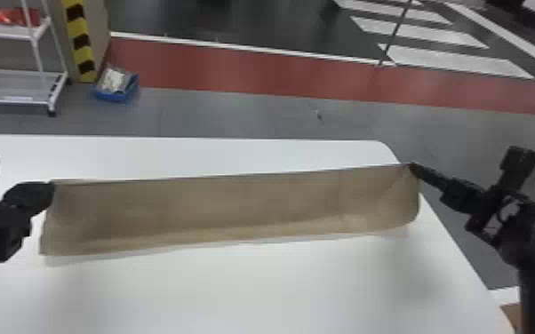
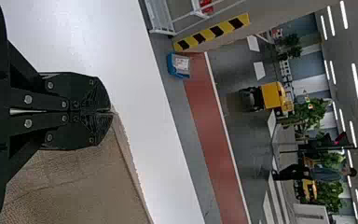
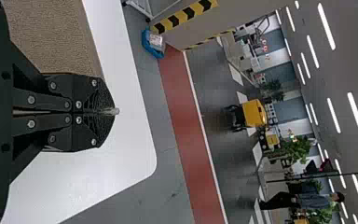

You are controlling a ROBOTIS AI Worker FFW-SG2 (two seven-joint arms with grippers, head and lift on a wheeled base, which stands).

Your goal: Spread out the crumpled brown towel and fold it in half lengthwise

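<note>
The towel (image 1: 235, 200) is spread into a long, broad strip across the bench (image 1: 257, 293), its upper edge drawn almost straight between two claws. The lower edge runs roughly alongside it, and the lower corner at the robot's right is rounded. Slight creases are seen in the cloth, mainly near that end. A soft shadow is cast on the bench just beside the lower edge; whether the cloth is touching there cannot be told. The upper corner at the right end is held over the bench's side edge.

The upper left corner is pinched by the left claw (image 1: 49, 190). In the left wrist view, the fingers of the left claw (image 2: 111, 112) are pressed together, with the cloth gripped at their tips. The upper right corner is pinched by the right claw (image 1: 413, 166). In the right wrist view, the fingers of the right claw (image 3: 114, 111) are likewise closed together, and a bit of cloth is caught at the tips.

Beyond the bench, a white rack (image 1: 17, 84) is placed on the grey floor (image 1: 235, 111), near a pillar marked with yellow and black stripes (image 1: 77, 37). A blue box (image 1: 117, 95) is set beside the pillar, next to a red floor band (image 1: 235, 69).
</note>
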